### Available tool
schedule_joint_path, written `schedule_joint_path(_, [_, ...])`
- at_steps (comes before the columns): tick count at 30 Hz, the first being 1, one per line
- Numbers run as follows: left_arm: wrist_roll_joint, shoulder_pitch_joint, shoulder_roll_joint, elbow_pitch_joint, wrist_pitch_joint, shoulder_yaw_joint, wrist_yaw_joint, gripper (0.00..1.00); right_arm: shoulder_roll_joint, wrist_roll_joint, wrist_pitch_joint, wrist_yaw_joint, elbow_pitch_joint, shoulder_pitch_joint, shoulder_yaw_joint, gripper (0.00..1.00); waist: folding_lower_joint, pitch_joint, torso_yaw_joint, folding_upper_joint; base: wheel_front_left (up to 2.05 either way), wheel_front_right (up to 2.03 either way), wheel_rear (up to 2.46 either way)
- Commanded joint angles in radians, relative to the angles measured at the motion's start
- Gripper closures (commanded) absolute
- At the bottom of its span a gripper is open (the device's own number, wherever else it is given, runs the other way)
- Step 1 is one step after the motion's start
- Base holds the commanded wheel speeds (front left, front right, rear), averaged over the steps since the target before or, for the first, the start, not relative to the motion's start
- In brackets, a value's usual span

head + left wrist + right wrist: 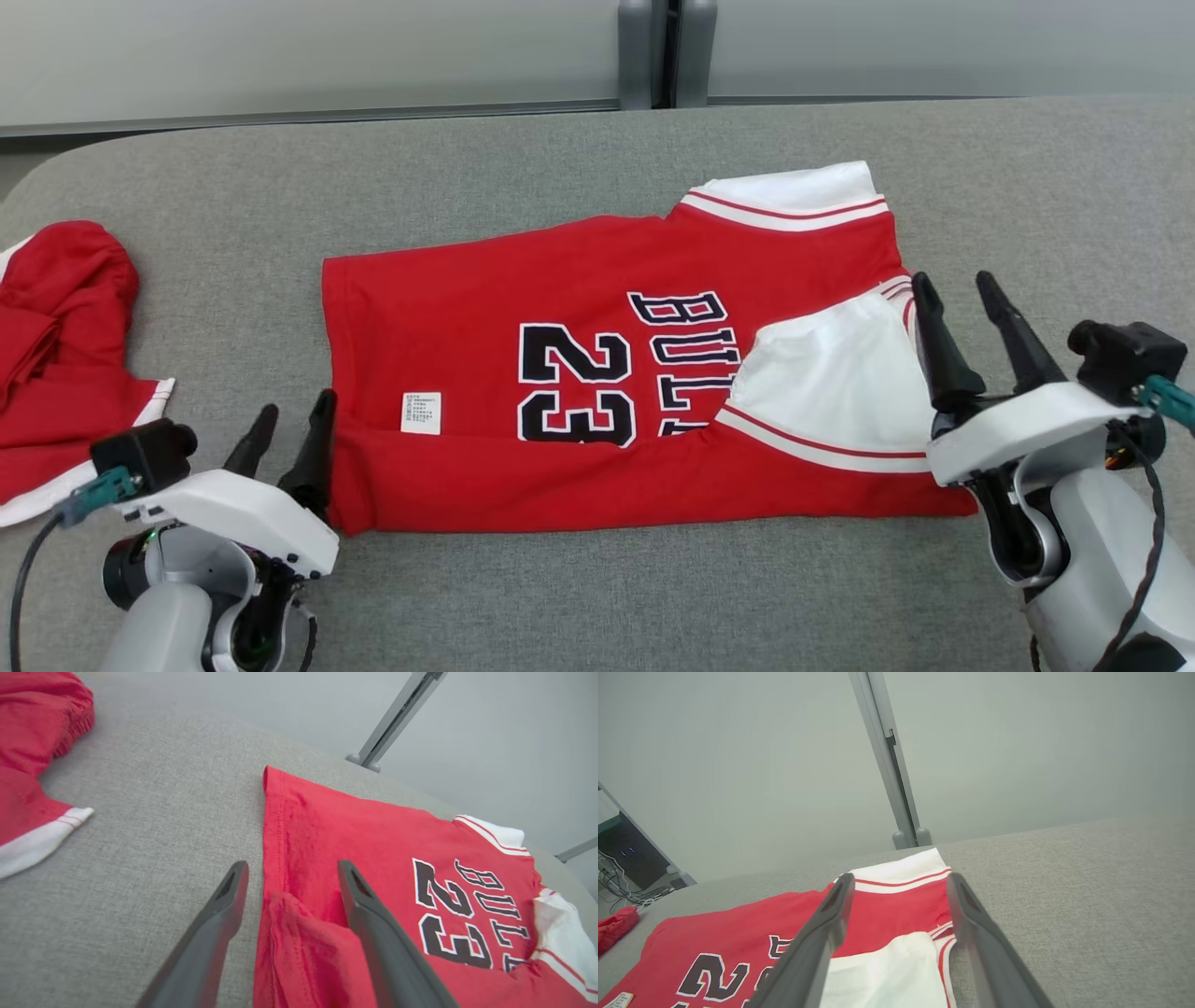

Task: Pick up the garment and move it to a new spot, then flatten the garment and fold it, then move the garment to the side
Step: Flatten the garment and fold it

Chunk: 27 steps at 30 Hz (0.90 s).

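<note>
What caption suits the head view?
Open left gripper and open right gripper flank the half-folded red 23 jersey on a grey table, another red garment nearby.

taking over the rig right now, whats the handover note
Left pincer: open, empty, at the near hem corner of the jersey.
Right pincer: open, empty, beside its sleeve end.
Jersey: flat on the grey table, number side up, near long edge folded over.
Another red garment lies at the table's left.
Done, it seems: placed, flattened, first fold.
Left: probably more folds, then move it to the side.
</note>
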Motion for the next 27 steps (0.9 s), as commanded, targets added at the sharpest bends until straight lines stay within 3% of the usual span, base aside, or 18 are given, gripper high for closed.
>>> schedule_joint_path(1, [0.032, 0.020, -0.009, -0.017, -0.082, 0.007, 0.006, 0.00, -0.016, -0.041, -0.061, 0.000, -0.012, 0.017, 0.001, 0.00, 0.0000, -0.010, 0.002, 0.0000, 0.00, 0.00, 0.00])
schedule_joint_path(5, [0.116, 0.051, -0.016, -0.049, -0.238, -0.002, 0.035, 0.00, -0.020, -0.127, -0.120, 0.000, -0.072, 0.062, -0.027, 0.00, 0.0000, -0.030, 0.006, 0.0000, 0.00, 0.00, 0.00])
schedule_joint_path(10, [0.187, 0.096, -0.020, -0.093, -0.349, -0.016, 0.056, 0.00, -0.008, -0.196, -0.133, 0.000, -0.158, 0.155, -0.061, 0.00, 0.0000, -0.057, 0.011, 0.0000, 0.00, 0.00, 0.00])
schedule_joint_path(21, [0.344, 0.247, 0.005, -0.192, -0.393, -0.038, 0.115, 0.00, 0.042, -0.300, -0.060, 0.000, -0.378, 0.439, -0.128, 0.00, 0.0000, -0.115, -0.006, 0.0000, 0.00, 0.00, 0.00])
schedule_joint_path(27, [0.361, 0.278, -0.008, -0.180, -0.396, -0.031, 0.118, 0.00, 0.077, -0.315, -0.015, 0.000, -0.451, 0.509, -0.151, 0.00, 0.0000, -0.121, -0.013, 0.0000, 0.00, 0.00, 0.00])
